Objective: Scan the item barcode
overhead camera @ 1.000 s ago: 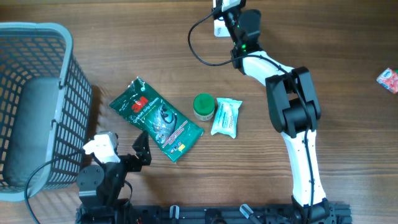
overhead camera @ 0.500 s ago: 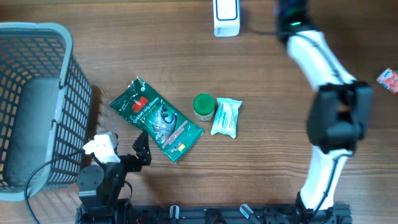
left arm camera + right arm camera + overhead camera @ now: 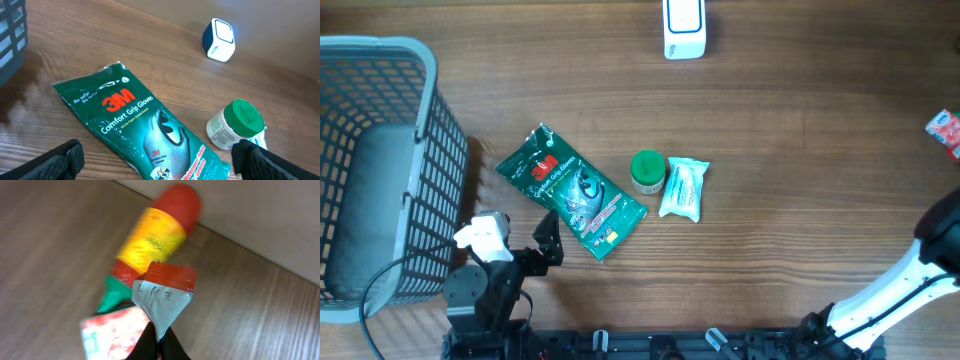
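The right hand (image 3: pixel 159 344) is pinched together on the lower corner of a small silver foil sachet with a red top strip (image 3: pixel 163 296). The sachet therefore stands up clear of the fingers with its broad printed face uncovered. I judge that this hold suits showing a code to a reader rather than simply carrying the thing. The hand itself lies beyond the overhead frame. Only the right arm (image 3: pixel 920 275) shows there, its white link slanting from the base near 5 o'clock out past the edge at about 4 o'clock. So the sachet hangs somewhere off the 3 o'clock side, well apart from the white box-shaped scanner (image 3: pixel 683 28) at the 12 o'clock edge of the wooden table (image 3: pixel 800 120). Behind the sachet in the wrist view are a red-and-yellow cylinder (image 3: pixel 155 235) and a red-and-white packet (image 3: pixel 112 335), both too smeared to read. The left hand (image 3: pixel 160 162) sits low at 7 o'clock with its fingers spread wide and nothing between them. It points toward 1 o'clock over the flat green 3M glove packet (image 3: pixel 150 125). Beside that packet are a green-lidded white jar (image 3: pixel 237 125) and a pale teal wipes pack (image 3: pixel 682 189). A grey mesh basket (image 3: pixel 380 170) fills the 9 o'clock side. The sachet has already been to the scanner at 12 o'clock and is probably about to be let go off the 3 o'clock side.
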{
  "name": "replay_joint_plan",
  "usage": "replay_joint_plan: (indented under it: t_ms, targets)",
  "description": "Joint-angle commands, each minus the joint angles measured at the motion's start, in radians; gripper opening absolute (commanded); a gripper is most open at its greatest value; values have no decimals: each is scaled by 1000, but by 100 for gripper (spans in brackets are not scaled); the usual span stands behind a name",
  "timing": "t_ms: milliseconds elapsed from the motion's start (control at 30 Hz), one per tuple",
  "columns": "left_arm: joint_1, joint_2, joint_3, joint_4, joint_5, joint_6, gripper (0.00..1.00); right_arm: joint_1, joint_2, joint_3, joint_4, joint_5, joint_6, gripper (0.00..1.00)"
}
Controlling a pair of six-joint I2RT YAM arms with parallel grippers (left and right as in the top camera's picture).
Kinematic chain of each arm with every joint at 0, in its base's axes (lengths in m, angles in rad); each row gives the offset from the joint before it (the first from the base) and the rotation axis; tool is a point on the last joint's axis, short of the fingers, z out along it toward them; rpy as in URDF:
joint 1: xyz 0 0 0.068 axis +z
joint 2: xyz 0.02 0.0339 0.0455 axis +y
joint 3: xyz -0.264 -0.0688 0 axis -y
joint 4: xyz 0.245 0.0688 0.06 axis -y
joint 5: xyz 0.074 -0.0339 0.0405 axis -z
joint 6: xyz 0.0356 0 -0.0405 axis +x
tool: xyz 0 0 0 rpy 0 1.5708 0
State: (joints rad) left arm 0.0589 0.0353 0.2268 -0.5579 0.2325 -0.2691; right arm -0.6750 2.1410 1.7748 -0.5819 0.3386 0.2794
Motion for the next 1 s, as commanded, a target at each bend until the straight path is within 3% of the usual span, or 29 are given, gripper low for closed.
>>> replay_joint_plan:
  t_ms: [0,33,100,200,267,300,400,467,533,667,767,833,967]
  targets:
    - [-5,-4,-7,3,-6,-8,100,-40,61,-20,-7,-89,-55,6]
    - [-5,-4,-7,3,-6,-8,100,-47,65,-23,-9,-93,-72,11]
    - [-5,-4,-7,3,-6,-8,100,-58,65,-22,-17,-96,-65,61]
    - [-5,-4,-7,3,-6,-8,100,-51,-1,-19,-37,-172,-60,74]
    - [-5,-4,-7,3,-6,-8,100,-31,-92,-19,-32,-231,-60,95]
    - [-5,-4,-7,3,-6,-8,100,-17,-149,-19,-24,-274,-53,100]
    - [-5,-4,-7,3,-6,-8,100,71,-397,-19,-71,-603,134,100]
    - [-5,-4,-7,3,-6,-8,100,136,-472,-19,-130,-737,221,100]
    - [-5,-4,-7,3,-6,-8,100,226,-516,-19,-225,-791,341,100]
    - [-5,-4,-7,3,-6,-8,100,450,-518,-19,-544,-800,735,100]
    - [-5,-4,-7,3,-6,-8,100,634,-491,-27,-552,-799,472,100]
    - [-5,-4,-7,3,-6,-8,100,801,-452,-38,-523,-730,179,100]
    - [-5,-4,-7,3,-6,-8,100,1033,-341,-38,-536,-541,41,100]
